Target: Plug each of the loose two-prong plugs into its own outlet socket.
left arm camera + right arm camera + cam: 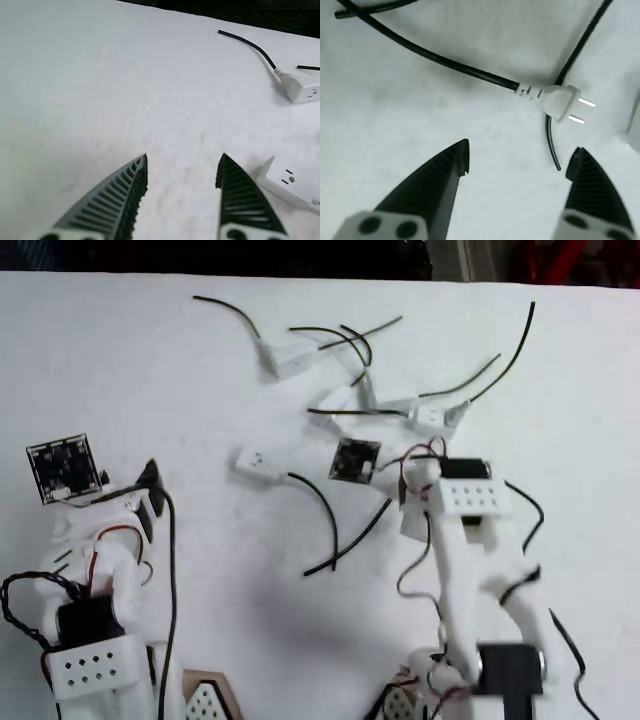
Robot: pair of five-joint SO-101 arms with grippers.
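My left gripper [182, 162] hovers open over bare white table, its ribbed fingers [125, 197] apart with nothing between them. A white outlet socket [287, 181] lies just beyond one fingertip, and a second socket [303, 91] on a black cable lies farther off. My right gripper [520, 155] is open above a white two-prong plug [562, 102] on a black cable [435, 55], a short way ahead of its fingertips. In the high view the left gripper [150, 498] is at the left, the nearest socket [258, 462] is mid-table, and the right arm [470, 502] is right of centre.
More white sockets and plugs [285, 360] [430, 418] with loose black cables [330, 525] are scattered across the far middle of the table. Cables cross each other near the right arm. The far left of the white table [100, 350] has open room.
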